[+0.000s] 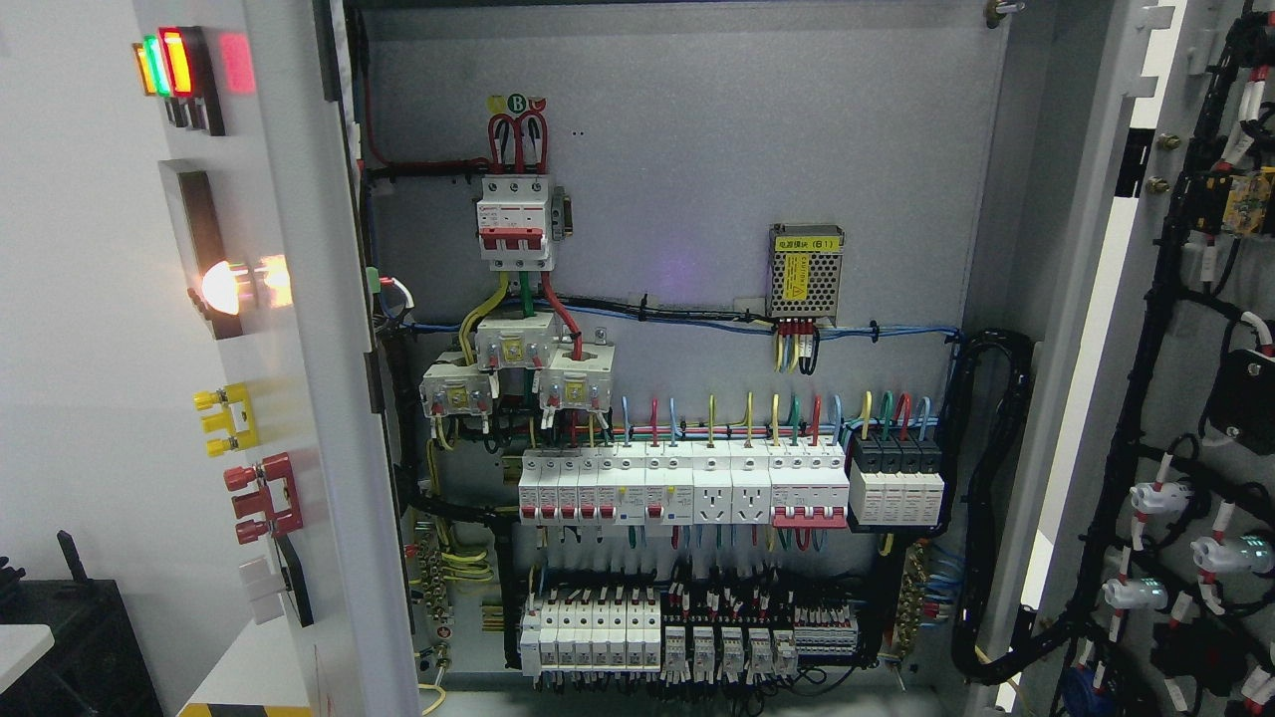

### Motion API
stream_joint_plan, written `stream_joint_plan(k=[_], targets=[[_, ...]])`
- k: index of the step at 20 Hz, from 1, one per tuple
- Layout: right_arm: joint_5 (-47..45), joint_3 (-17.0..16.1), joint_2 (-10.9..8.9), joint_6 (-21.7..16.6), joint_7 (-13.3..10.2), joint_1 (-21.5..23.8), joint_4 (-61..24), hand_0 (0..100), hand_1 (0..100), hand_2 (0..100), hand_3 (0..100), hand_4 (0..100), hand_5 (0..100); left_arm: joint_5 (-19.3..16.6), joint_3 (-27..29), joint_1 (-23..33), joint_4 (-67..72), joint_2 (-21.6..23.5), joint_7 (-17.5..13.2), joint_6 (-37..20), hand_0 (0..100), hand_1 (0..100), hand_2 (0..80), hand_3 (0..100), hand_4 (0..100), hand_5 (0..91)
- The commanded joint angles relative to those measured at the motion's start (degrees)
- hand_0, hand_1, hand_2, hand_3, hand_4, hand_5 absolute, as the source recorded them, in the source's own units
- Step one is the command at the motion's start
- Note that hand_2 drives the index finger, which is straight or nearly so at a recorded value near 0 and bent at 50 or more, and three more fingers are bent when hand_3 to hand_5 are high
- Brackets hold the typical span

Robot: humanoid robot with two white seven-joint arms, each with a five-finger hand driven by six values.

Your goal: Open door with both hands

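Note:
The electrical cabinet stands wide open. Its left door (259, 418) is swung out to the left and seen edge-on, with lit indicator lamps (169, 65), a glowing white lamp (224, 287) and yellow and red switches (261, 496) on its face. The right door (1175, 398) is swung out to the right, its inner side showing black cable looms and white lamp backs. Between them the grey back panel (697, 149) carries a main breaker (514, 221), a small power supply (805, 271) and rows of breakers (687, 486). Neither of my hands shows in the head view.
A thick black cable bundle (986, 498) loops from the cabinet's right side to the right door. A dark box-like object (70, 637) and a white table corner (20, 645) sit at the lower left. Yellow-black floor tape (239, 710) marks the bottom edge.

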Motion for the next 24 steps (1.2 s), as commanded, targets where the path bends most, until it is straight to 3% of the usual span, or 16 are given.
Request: stream_joint_plan(k=[1,9,14,24], targets=[[0.02,1.26,0.02,-0.02,-0.32,-0.38,-0.37,0,0,0,0,0,0,0.04,0.59,1.32,-0.07,-1.93,0.01,0.0,0,0,0.0,0,4,0.0],[0.29,1.96,0.11,0.07,-0.32,-1.87,-0.11,0,0,0,0,0,0,-0.13,0.15,1.32,0.19,-1.93,0.01,0.0,0,0,0.0,0,4,0.0],[0.64,2.58,1.6,0.15,-0.32,-2.22,-0.19,0,0,0,0,0,0,-0.04,0.15,1.32,0.37,-1.93,0.01,0.0,0,0,0.0,0,4,0.0],[0.81,3.81,2.13,0.15,-0.41,-3.54,-0.11,0,0,0,0,0,0,-0.13,0.15,1.32,0.46,-1.93,0.01,0.0,0,0,0.0,0,4,0.0]])
